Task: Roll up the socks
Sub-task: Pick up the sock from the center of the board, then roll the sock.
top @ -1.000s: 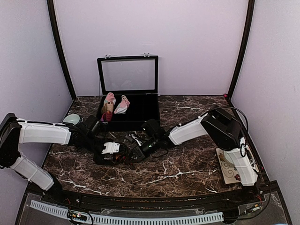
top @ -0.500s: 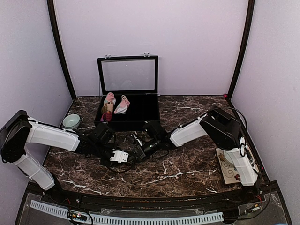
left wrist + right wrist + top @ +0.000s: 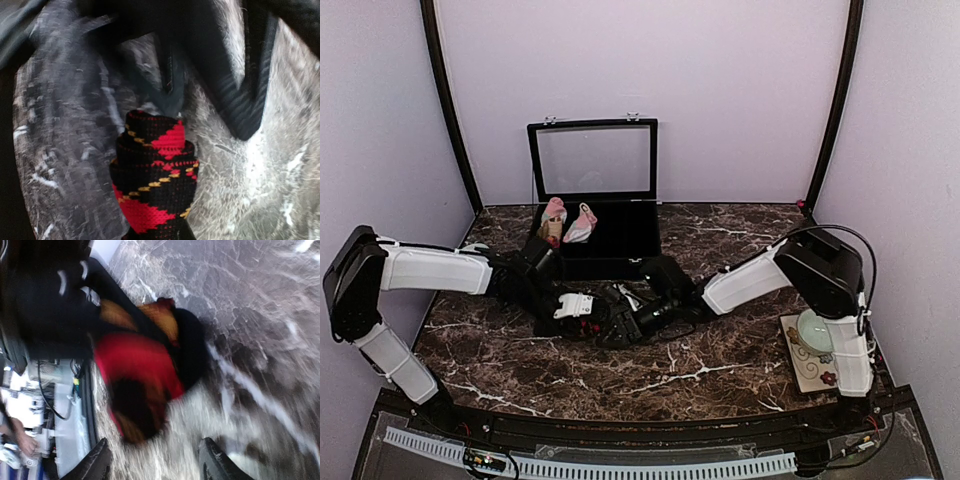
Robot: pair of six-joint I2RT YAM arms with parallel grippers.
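Note:
The black argyle sock [image 3: 155, 180], with red diamonds and yellow lines, is bunched into a short roll and rises from the bottom middle of the left wrist view. My left gripper [image 3: 600, 318] is shut on it, its fingers hidden under the fabric. The same sock [image 3: 142, 375] shows blurred just beyond my right gripper [image 3: 156, 465], which is open with only marble between its fingertips [image 3: 97, 464]. Both grippers meet at the table's middle in the top view. The pink sock [image 3: 583, 224] lies in the black case.
The black case [image 3: 630, 240] stands at the back with its lid [image 3: 592, 160] raised; an upright pink-topped roll [image 3: 552, 228] is inside it. A pale green bowl [image 3: 814, 328] rests on a patterned mat [image 3: 800, 365] at the right edge.
My left gripper has closed on the argyle sock and shifted toward the middle. My right gripper has opened, let go of the sock and drawn back to the right, uncovering the bowl.

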